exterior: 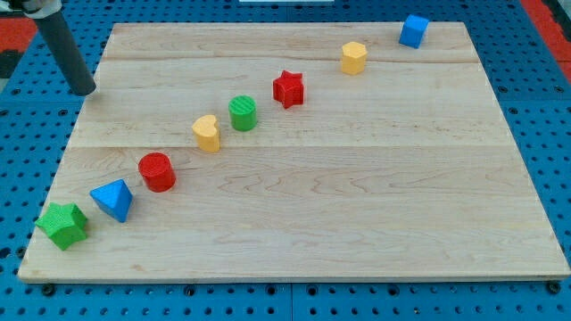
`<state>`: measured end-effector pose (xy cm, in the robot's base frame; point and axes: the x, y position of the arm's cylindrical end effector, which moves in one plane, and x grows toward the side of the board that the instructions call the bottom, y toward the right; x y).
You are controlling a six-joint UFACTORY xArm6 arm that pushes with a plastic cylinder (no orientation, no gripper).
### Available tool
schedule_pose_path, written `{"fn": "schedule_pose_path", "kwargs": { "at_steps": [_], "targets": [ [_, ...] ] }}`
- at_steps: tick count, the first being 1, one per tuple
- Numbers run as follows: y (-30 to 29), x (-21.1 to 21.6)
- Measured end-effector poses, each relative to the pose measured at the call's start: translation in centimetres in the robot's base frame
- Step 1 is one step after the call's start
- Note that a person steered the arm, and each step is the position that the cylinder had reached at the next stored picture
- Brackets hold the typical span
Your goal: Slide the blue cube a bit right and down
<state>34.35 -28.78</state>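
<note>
The blue cube [413, 30] sits at the top right of the wooden board [357, 205], near its top edge. My tip [84, 91] is at the board's far left edge, near the top left, far from the blue cube and apart from every block. The rod runs up and to the left out of the view.
A diagonal row of blocks runs from bottom left to top right: green star [62, 224], blue triangular block [113, 199], red cylinder [157, 171], yellow heart-like block [207, 133], green cylinder [243, 113], red star [288, 89], yellow hexagonal block [354, 57]. A blue pegboard [535, 107] surrounds the board.
</note>
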Motion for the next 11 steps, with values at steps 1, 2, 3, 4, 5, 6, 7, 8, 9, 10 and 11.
{"fn": "schedule_pose_path", "kwargs": {
  "at_steps": [1, 2, 3, 4, 5, 6, 7, 8, 9, 10, 11],
  "targets": [
    [0.0, 0.0],
    [-0.1, 0.0],
    [0.1, 0.0],
    [1.8, -1.2],
    [4.9, -3.5],
    [12.5, -7.3],
    [18.8, -10.3],
    [25.5, -13.3],
    [34.0, -13.9],
    [42.9, -15.2],
    [46.9, -15.1]
  ]
}}
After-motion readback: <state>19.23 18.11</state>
